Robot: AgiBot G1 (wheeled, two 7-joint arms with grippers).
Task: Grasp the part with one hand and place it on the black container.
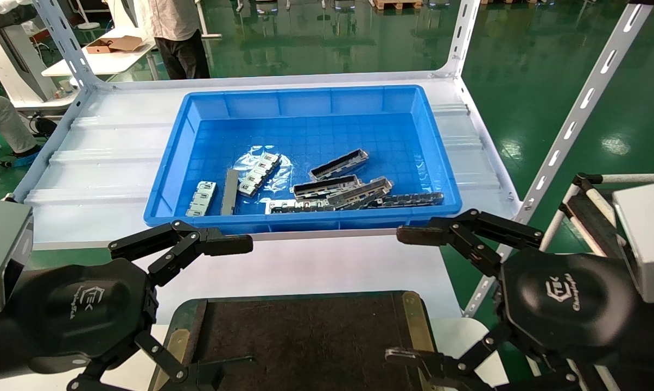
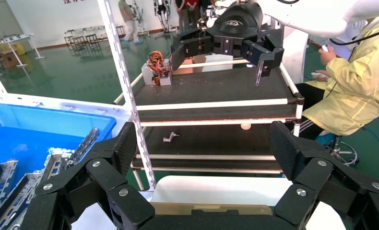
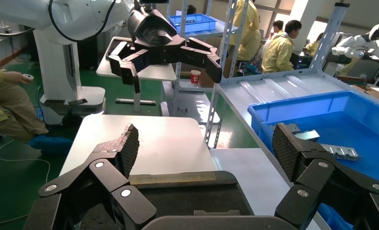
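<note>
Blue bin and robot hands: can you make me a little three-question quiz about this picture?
1. True or false: the black container already has a part on it.
2. Where are the long grey bars? A) in the blue bin B) on the black container C) in a gripper
3. Fill in: the left gripper and the right gripper both hang over the near edge of the table with their fingers ____.

Key: 1. False, it is bare. 2. A. 3. Open, holding nothing.
</note>
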